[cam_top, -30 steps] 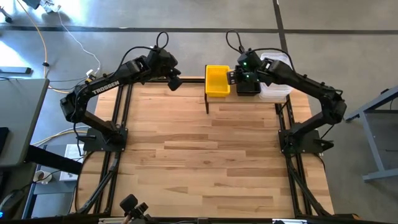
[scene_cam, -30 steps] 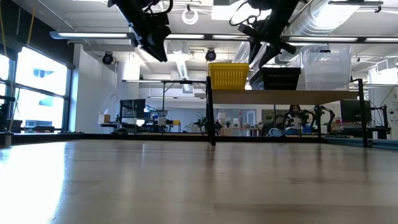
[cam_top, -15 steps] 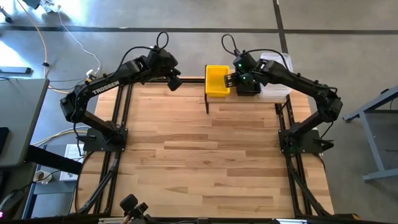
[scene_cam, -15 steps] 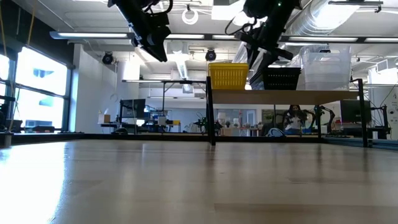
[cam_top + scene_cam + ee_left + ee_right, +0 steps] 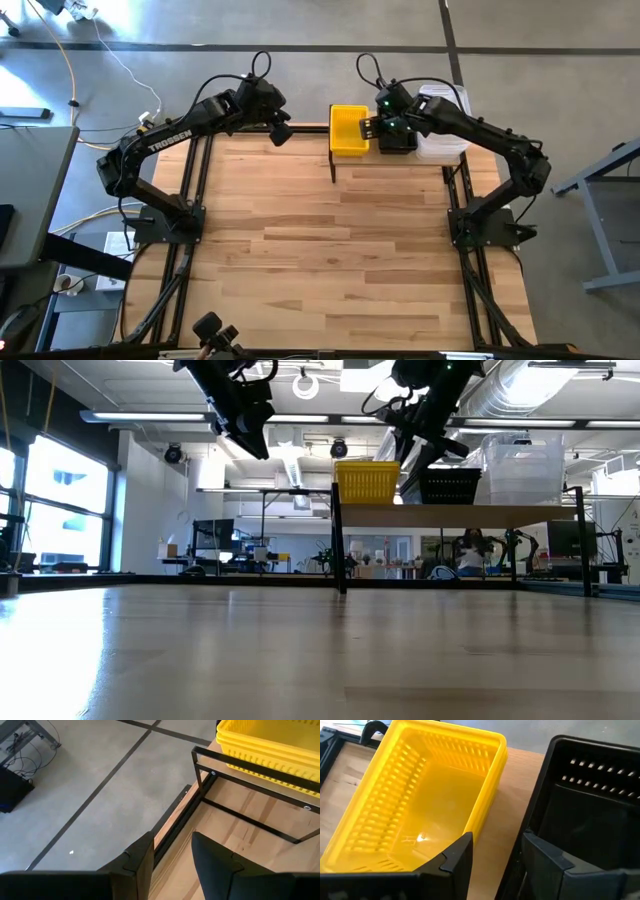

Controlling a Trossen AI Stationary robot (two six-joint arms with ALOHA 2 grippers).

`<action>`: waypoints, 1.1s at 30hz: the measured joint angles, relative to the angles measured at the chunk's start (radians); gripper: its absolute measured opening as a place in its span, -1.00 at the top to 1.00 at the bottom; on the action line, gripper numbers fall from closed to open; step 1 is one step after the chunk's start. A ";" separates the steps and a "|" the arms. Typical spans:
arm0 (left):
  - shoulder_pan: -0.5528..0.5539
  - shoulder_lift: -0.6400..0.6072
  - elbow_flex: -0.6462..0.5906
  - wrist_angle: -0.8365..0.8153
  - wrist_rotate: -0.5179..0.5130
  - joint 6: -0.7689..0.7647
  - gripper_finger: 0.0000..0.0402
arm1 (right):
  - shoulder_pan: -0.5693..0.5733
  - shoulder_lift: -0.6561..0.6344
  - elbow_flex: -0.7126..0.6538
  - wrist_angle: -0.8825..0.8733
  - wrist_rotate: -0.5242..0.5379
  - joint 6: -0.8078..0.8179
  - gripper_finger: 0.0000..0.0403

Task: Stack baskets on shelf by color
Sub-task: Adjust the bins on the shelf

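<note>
On the shelf (image 5: 395, 158) at the table's far edge stand three stacks of baskets: yellow (image 5: 349, 130), black (image 5: 402, 140) and clear (image 5: 443, 132), each resting by its bottom on the plank (image 5: 460, 515). My right gripper (image 5: 372, 127) hovers open above the gap between the yellow stack (image 5: 420, 800) and the black stack (image 5: 590, 805), touching neither. My left gripper (image 5: 282, 133) waits open in the air left of the shelf, off the table's far edge; its wrist view shows the yellow stack (image 5: 270, 745) and the shelf's black frame post (image 5: 200, 770).
The wooden tabletop (image 5: 330, 250) spreads in front of the shelf. Black frame rails (image 5: 195, 190) run along the table's left and right sides. The room behind the shelf holds desks and equipment (image 5: 230, 545).
My right gripper has moved a little toward the table's left, from over the black stack to over the gap beside the yellow stack, and has sunk slightly. The baskets stay where they were. My left arm has kept still.
</note>
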 joint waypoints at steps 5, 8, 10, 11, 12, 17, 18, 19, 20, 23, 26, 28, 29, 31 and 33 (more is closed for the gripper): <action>0.000 0.000 0.000 0.000 0.000 0.000 0.39 | 0.000 0.000 0.000 0.000 -0.020 0.000 0.24; 0.000 0.000 0.000 0.000 0.000 0.000 0.39 | 0.001 0.000 0.000 0.000 -0.024 0.000 0.24; 0.000 0.000 0.000 0.000 0.000 0.000 0.39 | 0.001 0.000 0.000 0.000 -0.024 0.000 0.24; 0.000 0.000 0.000 0.000 0.000 0.000 0.39 | 0.001 0.000 0.000 0.000 -0.024 0.000 0.24; 0.000 0.000 0.000 0.000 0.000 0.000 0.39 | 0.001 0.000 0.000 0.000 -0.024 0.000 0.24; 0.000 0.000 0.000 0.000 0.000 0.000 0.39 | 0.001 0.000 0.000 0.000 -0.024 0.002 0.24; 0.000 0.000 0.000 0.000 0.000 0.000 0.39 | 0.001 0.000 0.000 0.000 -0.024 0.002 0.24; 0.000 0.000 0.000 0.000 0.000 0.000 0.39 | 0.001 0.000 0.000 0.000 -0.024 0.006 0.24; 0.000 0.000 0.000 0.000 0.000 0.000 0.39 | 0.001 0.000 0.000 0.000 -0.024 0.019 0.24; 0.000 0.000 0.000 0.000 0.000 0.000 0.39 | 0.001 -0.002 0.000 0.000 -0.009 0.026 0.24; 0.000 0.000 0.000 0.000 0.000 0.000 0.39 | 0.001 -0.003 0.000 0.000 -0.004 0.037 0.24; 0.000 0.000 0.000 0.000 0.000 0.000 0.39 | 0.001 -0.003 0.000 0.000 -0.004 0.044 0.24; 0.000 0.000 0.000 0.000 0.000 0.000 0.39 | 0.003 -0.003 0.000 0.000 -0.004 0.044 0.24; 0.000 0.000 0.000 0.000 0.000 0.001 0.39 | 0.007 -0.003 0.000 0.004 -0.003 0.050 0.24; 0.000 0.000 0.000 0.000 0.000 0.014 0.39 | 0.012 -0.003 0.000 0.007 0.005 0.051 0.24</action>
